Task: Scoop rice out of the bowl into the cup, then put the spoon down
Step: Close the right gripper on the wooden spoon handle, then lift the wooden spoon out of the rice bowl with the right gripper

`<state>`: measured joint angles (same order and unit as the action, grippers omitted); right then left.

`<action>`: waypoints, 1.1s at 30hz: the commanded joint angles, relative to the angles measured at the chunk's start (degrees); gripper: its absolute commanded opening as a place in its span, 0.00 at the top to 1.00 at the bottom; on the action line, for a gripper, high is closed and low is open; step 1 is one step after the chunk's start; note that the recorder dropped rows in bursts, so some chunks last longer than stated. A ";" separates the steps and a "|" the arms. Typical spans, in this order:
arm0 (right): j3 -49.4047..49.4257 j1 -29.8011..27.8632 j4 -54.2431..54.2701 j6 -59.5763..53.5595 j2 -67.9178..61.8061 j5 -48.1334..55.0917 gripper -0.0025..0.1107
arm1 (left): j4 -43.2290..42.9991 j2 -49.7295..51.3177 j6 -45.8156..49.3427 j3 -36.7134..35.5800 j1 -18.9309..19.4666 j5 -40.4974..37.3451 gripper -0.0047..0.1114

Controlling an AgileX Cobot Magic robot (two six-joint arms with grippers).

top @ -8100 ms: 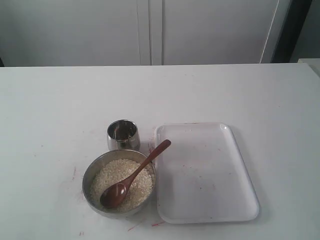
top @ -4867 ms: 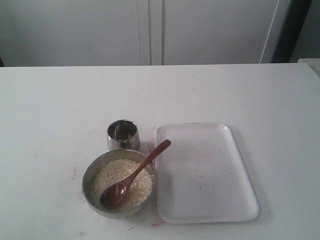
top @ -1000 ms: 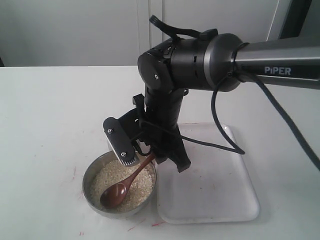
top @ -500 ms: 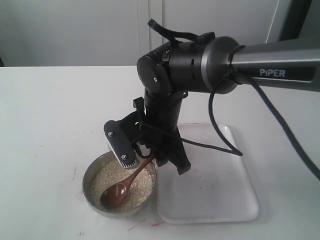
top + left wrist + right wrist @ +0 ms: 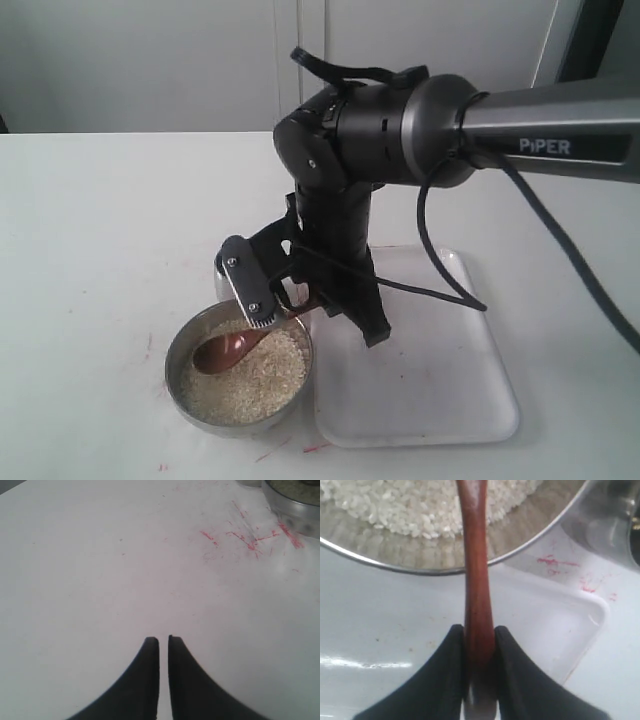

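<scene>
Two claws show here, one working and one idle. Closest to the near edge of the white surface (image 5: 90,300), a little left of its middle, sits the steel bowl (image 5: 200,418), well filled with rice (image 5: 255,385). Right beside it, on the right, lies a white tray (image 5: 430,390), its long sides running from the near edge toward the far one. Red scratches (image 5: 247,537) mark the surface next to the bowl.

The spoon (image 5: 222,350) has its oval head low over the rice by the bowl's left rim; whether it carries any grains cannot be told. Its handle slants up and rightward across the bowl's far rim. There the right claw (image 5: 479,639) is clenched on the handle, one finger on each side, above the tray's far left corner.

Just behind the bowl stands the cup (image 5: 615,520), mostly hidden by the claw in the outside view. The wrist view catches only a blurred part of its shiny wall, beyond the tray's corner.

The dark arm (image 5: 400,110), lettered PIPER, reaches in from the right edge, with a black cable (image 5: 450,270) looping down over the tray. Pale cabinet doors (image 5: 150,60) stand past the far edge.

The left claw (image 5: 163,641) hangs over open surface away from the bowl. Its fingers are drawn together with only a thin slit between them, gripping nothing.
</scene>
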<state>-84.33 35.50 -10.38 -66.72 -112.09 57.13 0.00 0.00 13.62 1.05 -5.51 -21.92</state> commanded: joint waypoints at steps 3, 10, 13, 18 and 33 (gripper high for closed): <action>-0.26 1.73 -3.40 39.16 5.71 12.83 0.98 | 0.32 0.00 -0.19 -0.47 -0.30 -2.97 0.84; -0.26 12.72 -10.65 61.30 11.63 12.83 0.98 | 0.32 0.00 -0.19 -0.47 -0.30 -2.97 0.84; 1.33 19.29 -21.03 68.59 15.55 12.83 0.98 | 0.32 0.00 -0.19 -0.47 -0.30 -2.97 0.84; 14.56 24.63 -28.06 76.98 20.27 12.83 0.98 | 0.32 0.00 -0.19 -0.47 -0.30 -2.97 0.84; 25.76 26.13 -53.83 77.05 11.18 12.83 0.98 | 0.32 0.00 -0.19 -0.47 -0.30 -2.97 0.84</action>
<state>-58.79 61.32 -58.50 9.95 -99.06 69.76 0.00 0.00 13.62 1.05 -5.51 -21.92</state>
